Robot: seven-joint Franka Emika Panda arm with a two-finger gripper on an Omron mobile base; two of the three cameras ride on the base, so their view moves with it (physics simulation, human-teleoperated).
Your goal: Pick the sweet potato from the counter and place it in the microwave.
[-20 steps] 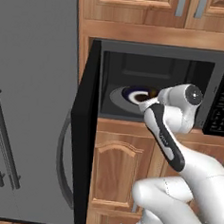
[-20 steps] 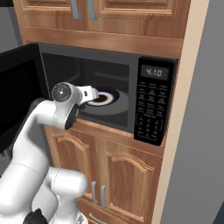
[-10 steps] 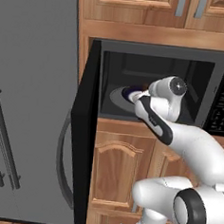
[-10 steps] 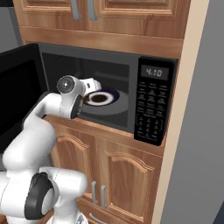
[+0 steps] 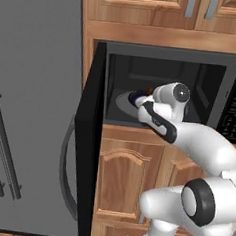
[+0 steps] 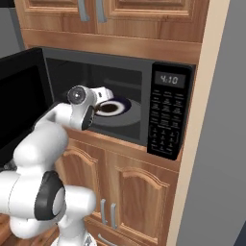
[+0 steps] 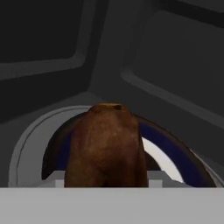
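gripper [image 6: 106, 92]: clenched on potato [image 7: 106, 146] | potato: inside microwave [image 6: 126, 67], above plate [image 6: 111, 106] at turntable [image 7: 26, 144] centre, whether touching unclear | done: pick, carry | left: lower, let go, pull arm out past door [image 5: 88, 138] | progress: late

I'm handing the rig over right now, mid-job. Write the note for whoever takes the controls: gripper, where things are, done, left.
Gripper: shut on the sweet potato, reached inside the microwave.
Sweet potato: held over the dark-rimmed plate that sits on the round grey turntable; whether it touches the plate cannot be told.
Microwave door: swung wide open to the left.
Done: potato picked up and carried into the cavity.
Left: lower if needed, open the gripper, draw the arm out without brushing the door or the cavity walls.
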